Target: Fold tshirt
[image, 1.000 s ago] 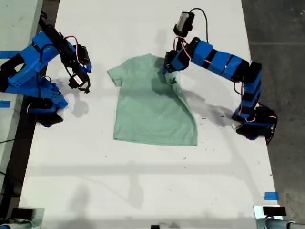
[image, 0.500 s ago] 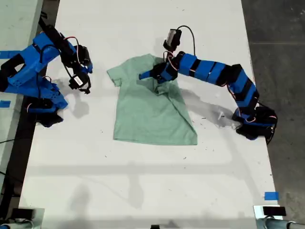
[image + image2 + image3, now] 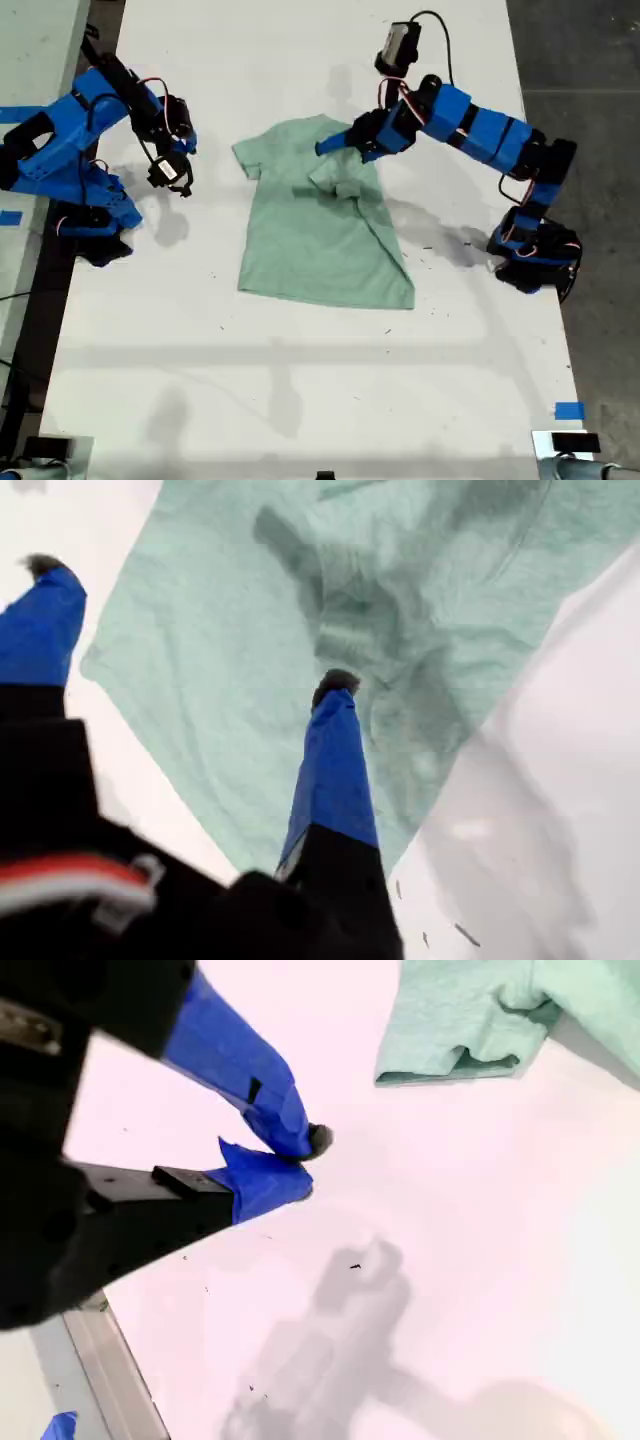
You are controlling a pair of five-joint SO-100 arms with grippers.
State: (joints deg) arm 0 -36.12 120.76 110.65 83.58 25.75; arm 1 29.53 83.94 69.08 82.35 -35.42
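White table (image 3: 300, 400) fills the exterior view, with the tshirt (image 3: 310, 240) lying near its middle, its right sleeve folded inward; my first gripper (image 3: 335, 145) hovers over that fold from the view's right, and my second gripper (image 3: 170, 175) hangs over bare table at the view's left. First wrist view: jaws spread wide, empty, above the tshirt (image 3: 260, 680). Second wrist view: jaws nearly together, holding nothing, a sleeve (image 3: 450, 1030) beyond them.

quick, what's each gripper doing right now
My first gripper: open, fingers spread above the tshirt, holding nothing.
My second gripper: shut, holding nothing, over the bare table off the tshirt's sleeve.
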